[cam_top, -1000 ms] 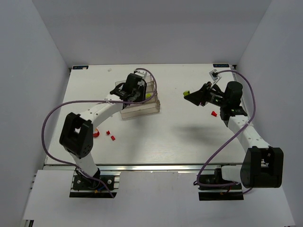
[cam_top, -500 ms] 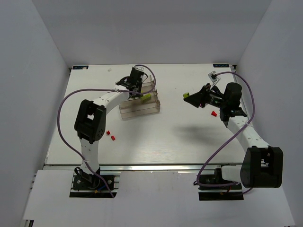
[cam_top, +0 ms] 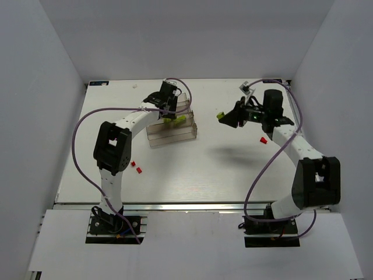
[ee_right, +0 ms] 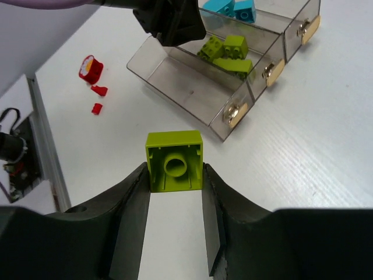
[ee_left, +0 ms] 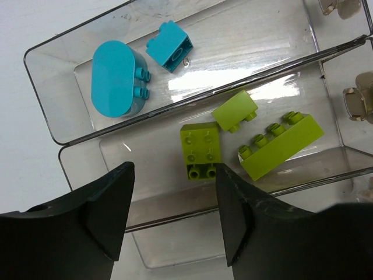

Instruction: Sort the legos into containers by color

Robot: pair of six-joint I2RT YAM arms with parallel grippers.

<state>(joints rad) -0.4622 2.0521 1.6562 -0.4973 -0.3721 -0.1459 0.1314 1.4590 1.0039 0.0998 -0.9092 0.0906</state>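
My right gripper (ee_right: 173, 175) is shut on a lime-green square brick (ee_right: 174, 160), hollow underside up, held above the table right of the clear three-trough rack (cam_top: 172, 133); gripper and brick also show in the top view (cam_top: 223, 116). My left gripper (ee_left: 173, 201) is open and empty, hovering over the rack. The middle trough (ee_left: 87, 175) holds three lime-green bricks (ee_left: 201, 150). The far trough holds two cyan-blue bricks (ee_left: 119, 79). Small red bricks (cam_top: 136, 167) lie on the table at the left, and another red brick (cam_top: 263, 140) lies by the right arm.
A red round piece (ee_right: 90, 68) lies near the small red bricks at the table's left. The rack has brass-coloured knobs (ee_right: 235, 114) on its right end. Purple cables loop off both arms. White walls enclose the table.
The right gripper has moved left toward the rack with the green brick. The left arm has moved across and down over the rack, opening its gripper.
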